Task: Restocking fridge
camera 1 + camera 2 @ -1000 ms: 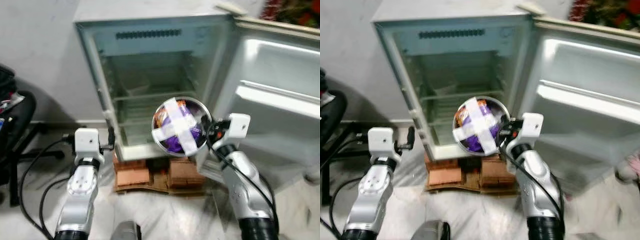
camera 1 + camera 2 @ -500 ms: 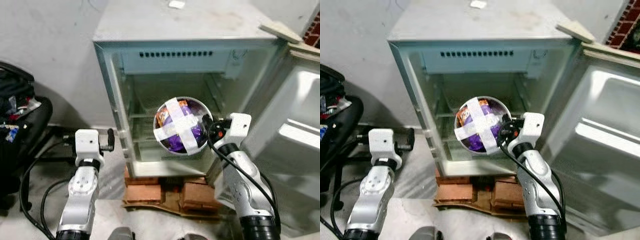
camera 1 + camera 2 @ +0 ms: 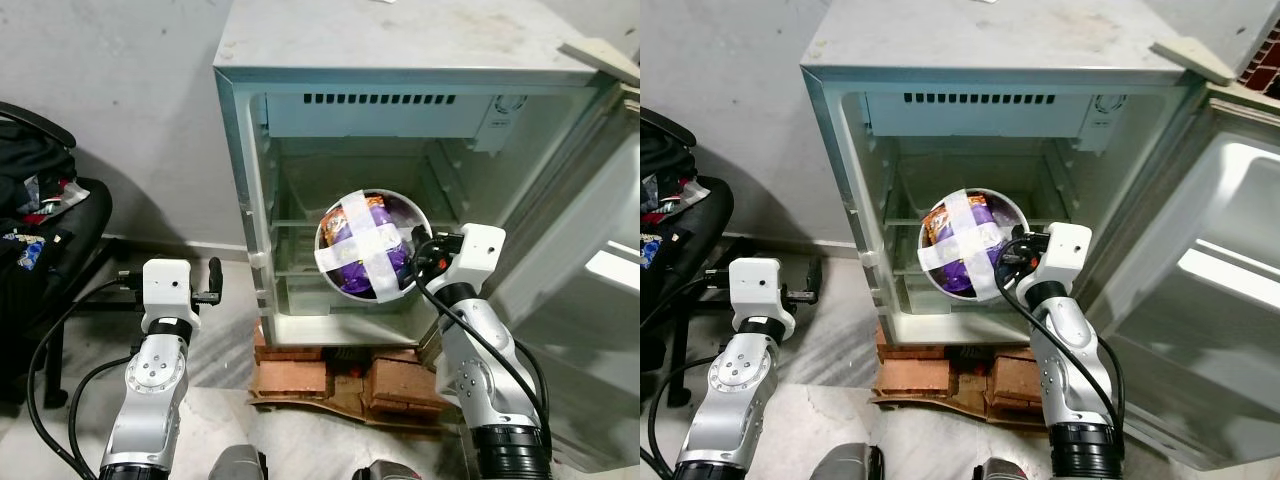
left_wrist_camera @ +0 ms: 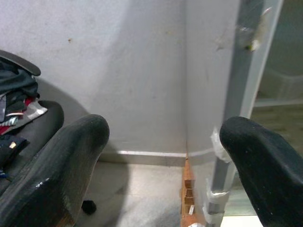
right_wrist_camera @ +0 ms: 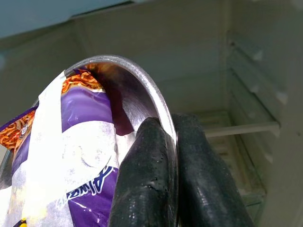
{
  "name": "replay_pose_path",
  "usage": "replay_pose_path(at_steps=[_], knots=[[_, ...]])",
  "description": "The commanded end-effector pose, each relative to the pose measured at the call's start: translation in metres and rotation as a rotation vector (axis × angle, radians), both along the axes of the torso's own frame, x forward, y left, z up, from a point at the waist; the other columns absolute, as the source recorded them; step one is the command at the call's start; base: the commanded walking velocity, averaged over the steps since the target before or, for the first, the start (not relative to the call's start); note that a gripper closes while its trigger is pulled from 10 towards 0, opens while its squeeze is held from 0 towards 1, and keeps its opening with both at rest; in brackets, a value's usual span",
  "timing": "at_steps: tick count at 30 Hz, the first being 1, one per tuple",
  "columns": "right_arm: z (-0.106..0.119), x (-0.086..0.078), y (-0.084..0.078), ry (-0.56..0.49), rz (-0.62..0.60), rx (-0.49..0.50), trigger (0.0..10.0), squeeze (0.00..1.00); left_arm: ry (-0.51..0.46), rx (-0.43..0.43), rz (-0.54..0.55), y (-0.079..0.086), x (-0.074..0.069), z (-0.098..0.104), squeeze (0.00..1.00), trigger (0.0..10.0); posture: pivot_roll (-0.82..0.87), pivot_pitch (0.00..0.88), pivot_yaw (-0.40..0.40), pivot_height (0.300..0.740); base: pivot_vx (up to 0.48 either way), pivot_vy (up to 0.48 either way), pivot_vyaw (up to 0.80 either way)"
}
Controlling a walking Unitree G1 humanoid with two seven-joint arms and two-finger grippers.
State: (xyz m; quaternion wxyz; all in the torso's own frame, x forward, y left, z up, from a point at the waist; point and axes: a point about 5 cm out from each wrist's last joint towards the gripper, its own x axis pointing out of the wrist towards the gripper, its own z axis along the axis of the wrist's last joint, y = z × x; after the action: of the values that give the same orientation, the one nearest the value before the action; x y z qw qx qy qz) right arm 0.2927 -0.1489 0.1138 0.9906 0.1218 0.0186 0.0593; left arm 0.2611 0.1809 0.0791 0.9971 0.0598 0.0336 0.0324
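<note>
Right gripper [image 5: 165, 156]: jaws clamped on rim of taped bowl [image 3: 368, 244], held at the open fridge [image 3: 400, 180] mouth, mid-shelf height. Left gripper [image 4: 161, 165]: jaws apart, empty, beside fridge's left wall.

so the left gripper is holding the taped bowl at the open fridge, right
No, the right gripper holds it. The right wrist view shows its fingers pinching the rim of the bowl before the open fridge. The left gripper is open.
</note>
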Motion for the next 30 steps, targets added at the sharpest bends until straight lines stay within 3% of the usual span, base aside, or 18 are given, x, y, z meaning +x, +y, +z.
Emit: replay_pose_path(at_steps=[1, 17, 24, 30], knots=[[0.004, 0.001, 0.001, -0.021, -0.005, -0.004, 10.0, 0.00, -0.006, 0.010, -0.006, 0.001, -0.001, 0.002, 0.00, 10.0, 0.09, 0.088, -0.020, 0.740, 0.322, 0.000, 0.00], [-0.003, -0.001, -0.006, 0.000, -0.067, -0.035, 10.0, 0.00, -0.001, -0.003, -0.015, 0.004, -0.005, 0.001, 0.00, 10.0, 0.09, 0.093, -0.018, 0.740, 0.327, 0.000, 0.00], [-0.002, -0.001, -0.008, -0.003, -0.081, -0.037, 10.0, 0.00, -0.006, -0.001, -0.015, 0.004, -0.009, 0.003, 0.00, 10.0, 0.09, 0.097, -0.019, 0.740, 0.000, 0.000, 0.00], [-0.004, 0.000, -0.009, 0.005, -0.104, -0.033, 10.0, 0.00, 0.008, 0.010, 0.010, 0.011, -0.023, 0.004, 0.00, 10.0, 0.11, 0.121, -0.024, 0.740, 0.000, 0.000, 0.00]])
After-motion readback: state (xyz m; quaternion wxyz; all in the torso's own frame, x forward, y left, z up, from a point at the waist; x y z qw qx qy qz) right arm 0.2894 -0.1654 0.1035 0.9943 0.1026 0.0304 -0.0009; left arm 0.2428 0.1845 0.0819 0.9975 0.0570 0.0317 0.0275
